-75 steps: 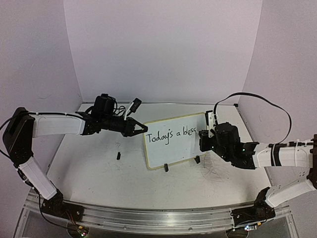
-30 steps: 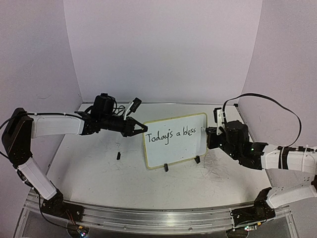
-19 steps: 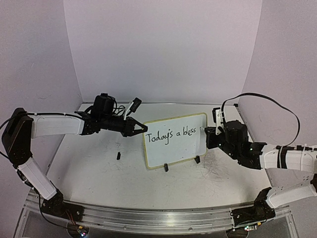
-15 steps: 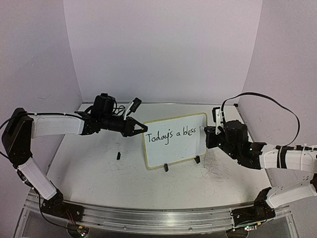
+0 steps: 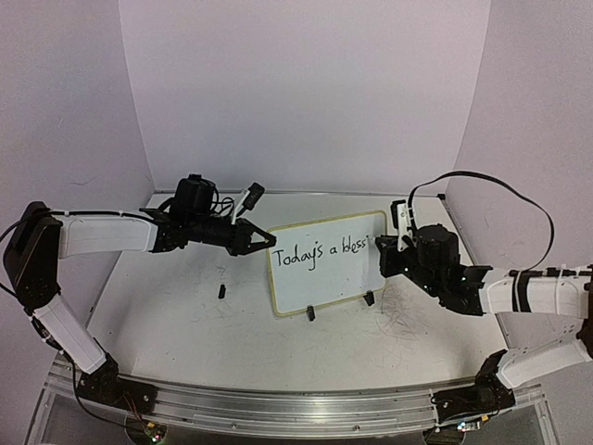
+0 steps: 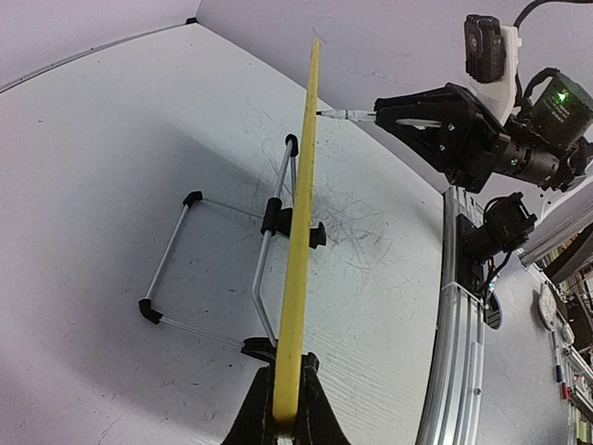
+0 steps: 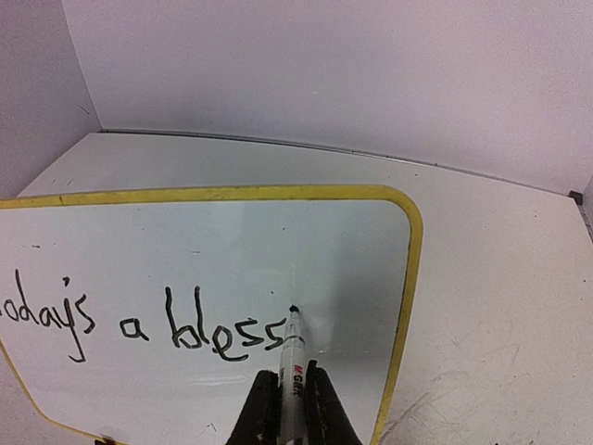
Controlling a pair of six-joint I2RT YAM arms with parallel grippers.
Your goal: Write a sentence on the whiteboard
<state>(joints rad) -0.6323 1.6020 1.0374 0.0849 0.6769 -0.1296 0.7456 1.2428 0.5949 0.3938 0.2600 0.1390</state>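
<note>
the sentence (image 7: 227, 334) reads "today's a bless", likely unfinished. your right gripper (image 7: 290, 389) clamps the marker (image 7: 293, 357); left gripper (image 6: 285, 408) pinches the whiteboard (image 5: 324, 283) edge.

Whiteboard (image 5: 326, 278) standing upright on table (image 5: 185, 315), right of centre, nearer far edge. Wire stand (image 6: 222, 269) sitting behind it. Sentence (image 5: 320, 252) running across upper half, starting at left side. Left gripper (image 5: 271, 241) biting whiteboard's left edge near top corner. Right gripper (image 5: 382, 254) hanging before whiteboard's right end. Marker (image 7: 293, 357) sticking out between its fingers, tip touching whiteboard just right of last letter. Small loose piece (image 5: 222, 290) lying left of whiteboard, apart.
</note>
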